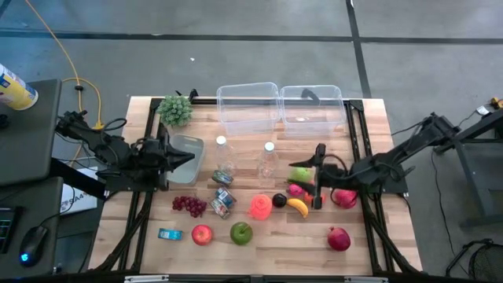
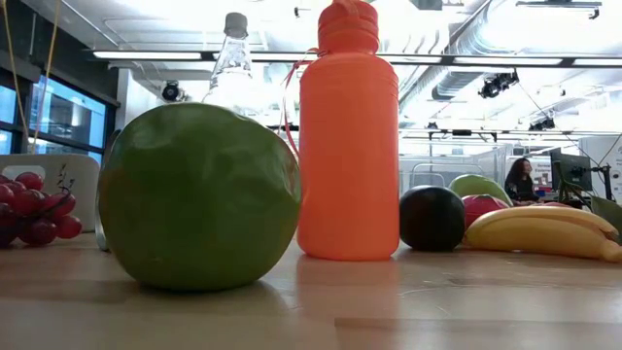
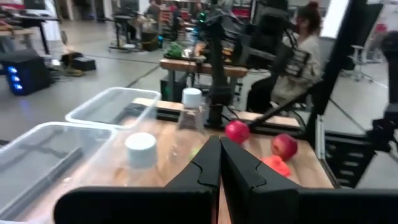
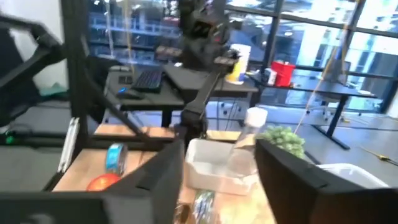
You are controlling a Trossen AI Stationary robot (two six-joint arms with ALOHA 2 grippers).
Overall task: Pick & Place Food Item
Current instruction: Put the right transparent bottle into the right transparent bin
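Food lies spread over the wooden table: a green apple (image 1: 241, 232) (image 2: 199, 194), a red apple (image 1: 202, 234), grapes (image 1: 189, 206), a banana (image 1: 297, 207) (image 2: 539, 233), a dark plum (image 1: 279, 200) and a second green apple (image 1: 301, 174). My right gripper (image 1: 317, 174) (image 4: 217, 180) hangs open at the right, above the second green apple and a pink fruit (image 1: 295, 189), pointing level toward the table's left, with nothing between its fingers. My left gripper (image 1: 191, 157) (image 3: 219, 163) is shut and empty, raised over a small greyish-white tub (image 1: 189, 145) at the left.
Two large clear bins (image 1: 248, 106) (image 1: 312, 106) stand at the far edge, with a green bunch (image 1: 175, 109) to their left. Two water bottles (image 1: 224, 157) (image 1: 269, 161) and an orange bottle (image 1: 261, 206) stand mid-table. Cans (image 1: 222, 203) (image 1: 169, 233) and red fruits (image 1: 339, 239) (image 1: 344, 198) lie nearby.
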